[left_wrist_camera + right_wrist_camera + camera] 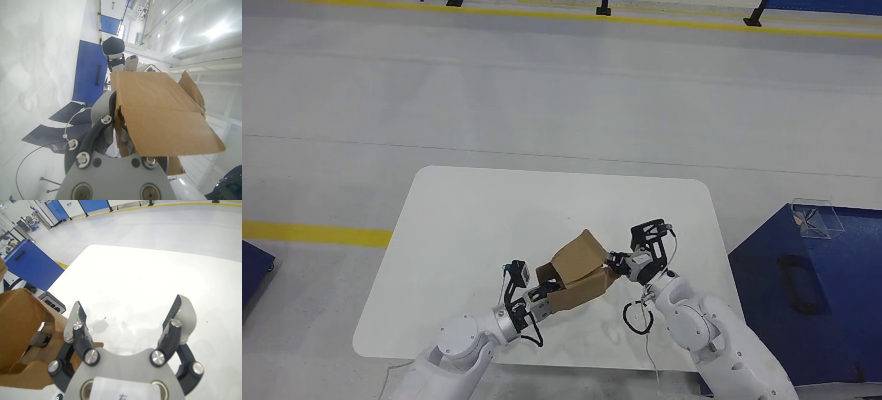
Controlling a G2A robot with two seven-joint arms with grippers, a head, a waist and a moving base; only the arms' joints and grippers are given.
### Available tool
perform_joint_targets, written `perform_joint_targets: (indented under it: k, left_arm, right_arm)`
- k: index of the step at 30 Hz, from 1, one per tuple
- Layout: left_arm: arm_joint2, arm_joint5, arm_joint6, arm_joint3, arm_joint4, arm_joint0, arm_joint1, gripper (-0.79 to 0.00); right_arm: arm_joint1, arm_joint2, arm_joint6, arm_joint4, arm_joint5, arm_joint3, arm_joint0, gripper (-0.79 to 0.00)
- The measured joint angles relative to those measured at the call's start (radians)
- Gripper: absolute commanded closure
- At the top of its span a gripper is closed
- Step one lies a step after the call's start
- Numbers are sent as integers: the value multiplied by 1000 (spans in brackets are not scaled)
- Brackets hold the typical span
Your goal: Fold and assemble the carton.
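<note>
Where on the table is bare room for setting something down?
Bare: the far half of the table, between the carton and the far edge, and outside the left hand. Crowded: the near edge, where left hand and right hand flank the carton.

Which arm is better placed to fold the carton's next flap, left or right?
Right, probably. The right gripper hangs open and empty beside the carton, while the left gripper appears clamped on the carton's wall, holding it.

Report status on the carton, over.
Left claw shut on carton, flaps loose. Right claw open, empty, beside carton. No obstacle near it.
</note>
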Motion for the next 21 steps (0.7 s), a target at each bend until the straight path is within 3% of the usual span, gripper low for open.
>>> perform_joint_targets:
  k: [21]
  left_arm:
    - [-4, 2, 13, 8, -14, 5, -6, 0]
  right_arm:
    - [-27, -49, -94, -199, 148, -115, -96, -785]
